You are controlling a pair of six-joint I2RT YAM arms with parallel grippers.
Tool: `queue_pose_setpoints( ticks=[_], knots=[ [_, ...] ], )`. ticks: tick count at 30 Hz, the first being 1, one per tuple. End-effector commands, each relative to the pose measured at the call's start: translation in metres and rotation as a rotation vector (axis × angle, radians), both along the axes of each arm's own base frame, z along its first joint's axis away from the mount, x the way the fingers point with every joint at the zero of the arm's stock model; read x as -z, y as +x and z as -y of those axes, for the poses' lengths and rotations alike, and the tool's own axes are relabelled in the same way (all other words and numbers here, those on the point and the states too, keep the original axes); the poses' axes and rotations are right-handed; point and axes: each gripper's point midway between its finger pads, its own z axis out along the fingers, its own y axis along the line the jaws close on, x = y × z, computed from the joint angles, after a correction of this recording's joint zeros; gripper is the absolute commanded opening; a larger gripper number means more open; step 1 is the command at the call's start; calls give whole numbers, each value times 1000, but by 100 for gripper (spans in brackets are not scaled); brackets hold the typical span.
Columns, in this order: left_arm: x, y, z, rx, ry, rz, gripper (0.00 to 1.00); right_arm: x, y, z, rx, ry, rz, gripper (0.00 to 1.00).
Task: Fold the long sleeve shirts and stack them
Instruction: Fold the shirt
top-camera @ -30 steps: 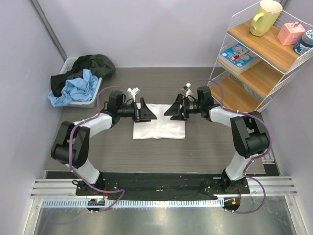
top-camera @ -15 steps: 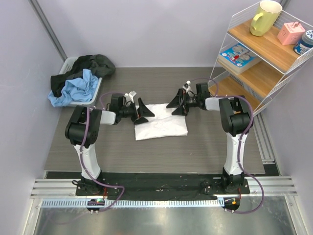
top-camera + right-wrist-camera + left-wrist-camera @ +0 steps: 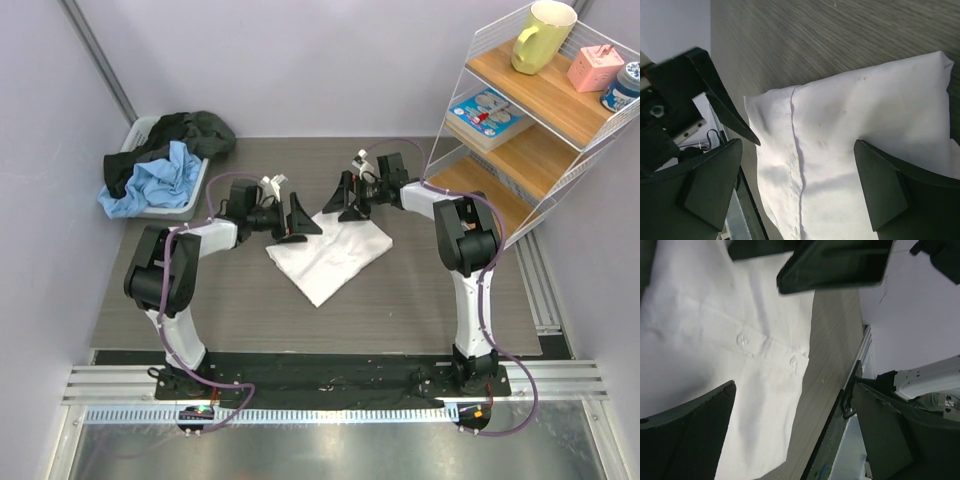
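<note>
L gripper (image 3: 297, 222), R gripper (image 3: 343, 197) wide over shirt (image 3: 325, 258)

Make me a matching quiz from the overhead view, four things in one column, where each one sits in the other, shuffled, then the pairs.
Things:
1. white shirt
2. blue garment
3. yellow mug
4. flat blue package

Places:
A. top shelf
B. folded on the table
C. in the bin, far left corner
D. middle shelf

Pairs: 1-B, 2-C, 3-A, 4-D
</note>
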Motion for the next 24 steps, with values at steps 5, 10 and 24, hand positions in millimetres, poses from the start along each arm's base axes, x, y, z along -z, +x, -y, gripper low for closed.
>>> queue_pose_setpoints(
  ticks=[5, 10, 24],
  knots=[
    [60, 45, -31, -181, 63, -144, 100, 8, 4, -6, 4, -77, 59, 100],
    [72, 17, -36, -178, 47, -208, 100, 46, 7, -22, -45, -136, 51, 99],
    [-12, -41, -106, -296, 110, -59, 100, -61, -18, -90, -472, -64, 509, 98]
  ],
)
